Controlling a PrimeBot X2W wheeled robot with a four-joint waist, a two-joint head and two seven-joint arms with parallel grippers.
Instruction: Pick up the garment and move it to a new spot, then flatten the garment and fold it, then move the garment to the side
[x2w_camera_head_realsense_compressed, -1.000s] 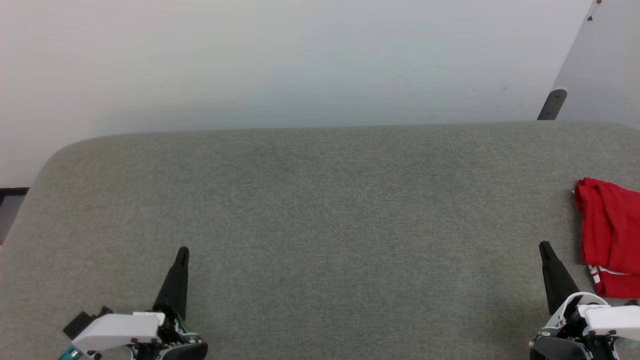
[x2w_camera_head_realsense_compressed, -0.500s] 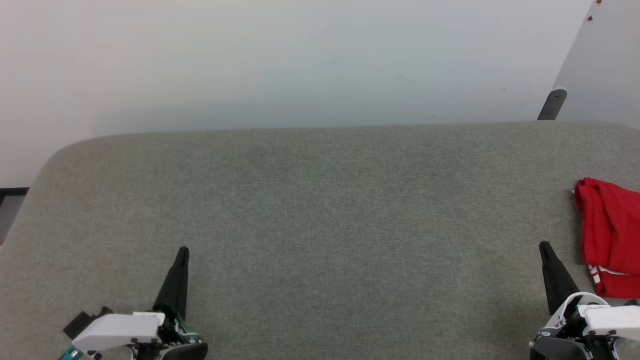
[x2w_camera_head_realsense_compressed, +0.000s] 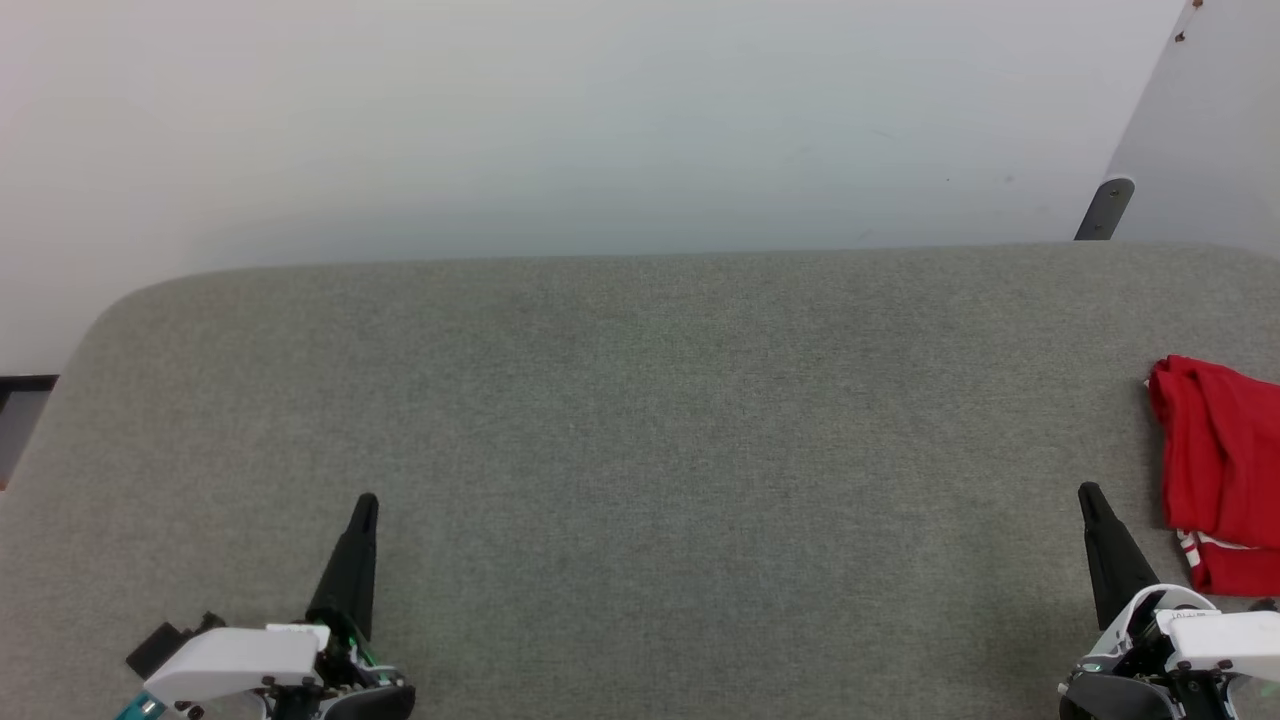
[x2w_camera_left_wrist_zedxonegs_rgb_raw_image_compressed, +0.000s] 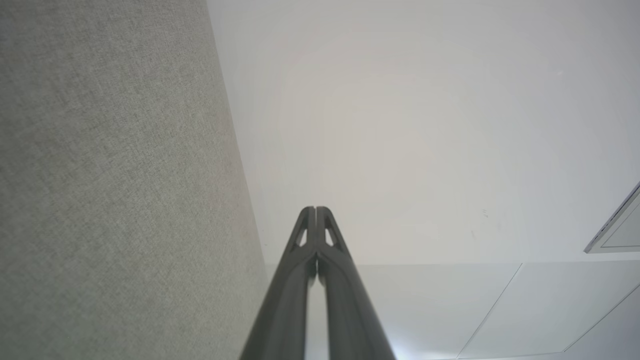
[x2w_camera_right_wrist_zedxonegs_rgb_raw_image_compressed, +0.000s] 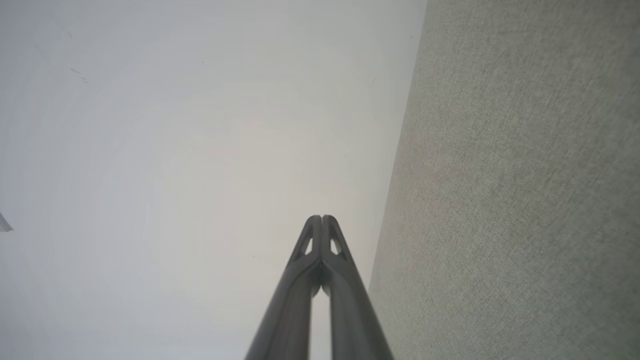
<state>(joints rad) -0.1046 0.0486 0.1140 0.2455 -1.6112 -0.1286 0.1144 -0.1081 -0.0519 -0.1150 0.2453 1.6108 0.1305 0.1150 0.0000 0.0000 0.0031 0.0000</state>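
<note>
The garment (x2w_camera_head_realsense_compressed: 1220, 470) lies bunched and red at the right edge of the grey table (x2w_camera_head_realsense_compressed: 640, 420), a bit of white-and-red stripe trim at its near end; part of it runs out of the head view. My right gripper (x2w_camera_head_realsense_compressed: 1088, 494) is shut and empty, its tip just left of the garment and apart from it. At the lower left my left gripper (x2w_camera_head_realsense_compressed: 366, 503) is shut and empty over bare table. In the wrist views both pairs of fingertips meet: left gripper (x2w_camera_left_wrist_zedxonegs_rgb_raw_image_compressed: 315, 210), right gripper (x2w_camera_right_wrist_zedxonegs_rgb_raw_image_compressed: 321, 218).
A pale wall (x2w_camera_head_realsense_compressed: 600, 120) rises right behind the table's far edge. A grey bracket (x2w_camera_head_realsense_compressed: 1105, 208) stands at the far right corner. The table's left end is rounded, with a dark gap (x2w_camera_head_realsense_compressed: 20, 400) beyond it.
</note>
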